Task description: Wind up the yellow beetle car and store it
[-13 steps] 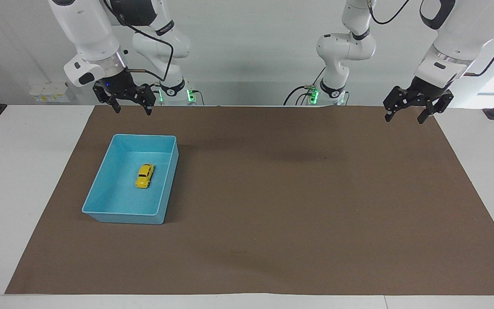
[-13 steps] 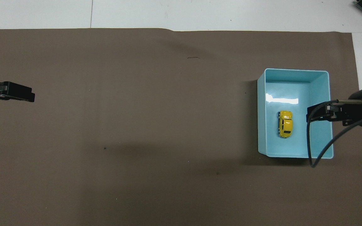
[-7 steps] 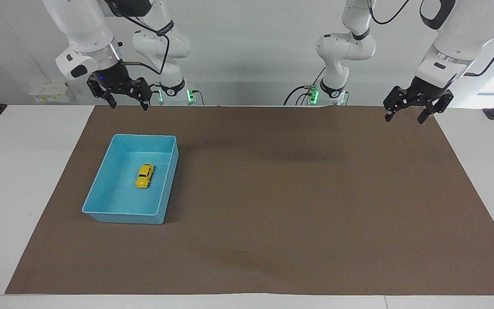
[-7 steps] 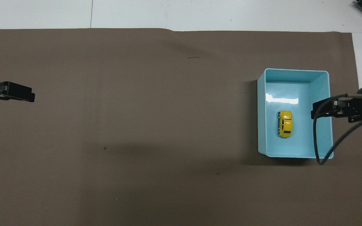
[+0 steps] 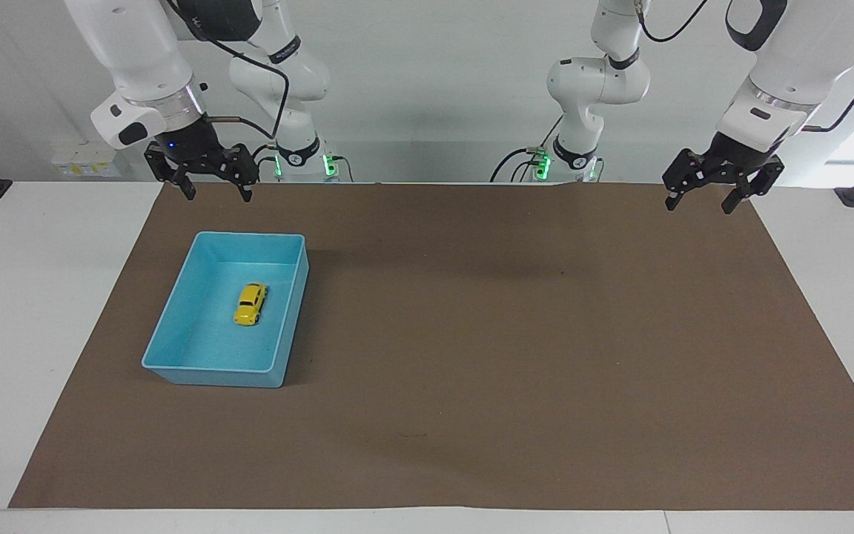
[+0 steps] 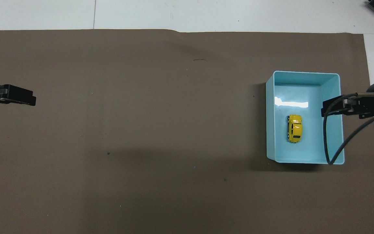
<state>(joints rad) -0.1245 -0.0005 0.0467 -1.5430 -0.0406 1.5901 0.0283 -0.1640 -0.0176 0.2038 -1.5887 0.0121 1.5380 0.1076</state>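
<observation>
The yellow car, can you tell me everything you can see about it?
The car is tiny and bright yellow, with a rounded beetle-shaped body, dark windows and small dark wheels. It looks hard and glossy, with light glinting off its roof. It stands upright on its wheels on the floor of the blue bin, about in the middle, clear of the walls, lying lengthwise along the bin. Only the bin's floor touches it; neither pincer is on it.

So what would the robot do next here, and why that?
Probably nothing more than holding both arms back. The yellow beetle car already sits inside the blue bin, upright on its wheels. The right gripper hangs open above the bin's wall on the robots' side, touching nothing, and the left gripper waits open over the mat's other end. Storing looks done.
</observation>
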